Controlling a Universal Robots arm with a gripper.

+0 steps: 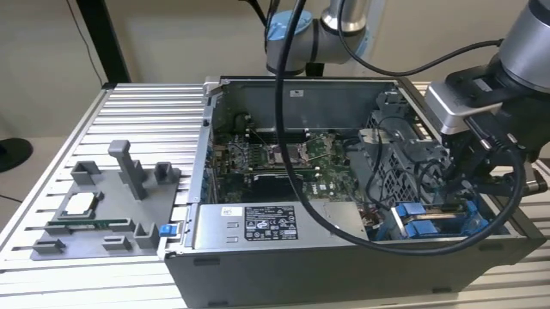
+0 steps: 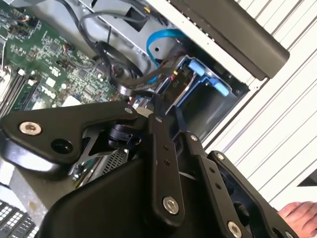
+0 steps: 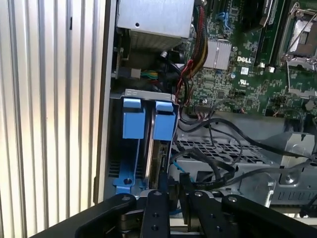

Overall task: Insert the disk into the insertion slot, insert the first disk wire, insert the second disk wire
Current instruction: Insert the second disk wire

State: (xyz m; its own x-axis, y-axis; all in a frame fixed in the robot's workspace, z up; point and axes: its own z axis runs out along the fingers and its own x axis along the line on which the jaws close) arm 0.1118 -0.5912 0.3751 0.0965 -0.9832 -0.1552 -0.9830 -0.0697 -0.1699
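Observation:
The disk [image 3: 163, 124] sits on edge in its blue carrier inside the insertion slot [image 3: 142, 93], at the case's front corner on the exterior view's right, next to a second blue carrier [image 3: 133, 119]. In the exterior view the blue carriers [image 1: 419, 222] show in the slot [image 1: 481, 222]. My gripper [image 3: 174, 192] hangs just behind the disk's rear edge, its fingers drawn close on a black plug of a disk wire [image 3: 218, 171]. In the second wrist view the gripper [image 2: 144, 107] reaches down beside the blue carrier [image 2: 208, 79]. In the exterior view the gripper [image 1: 449, 190] is low over the bay.
The open computer case [image 1: 344, 270] stands on a ribbed aluminium table [image 1: 138, 122]. A grey labelled power-supply box [image 1: 270, 222] lies beside the bay, with loose black cables [image 3: 223, 134] and a blue cable [image 2: 163, 35] around it. A grey fixture tray [image 1: 94, 212] sits at the exterior view's left. A hand [image 2: 298, 216] shows by the table edge.

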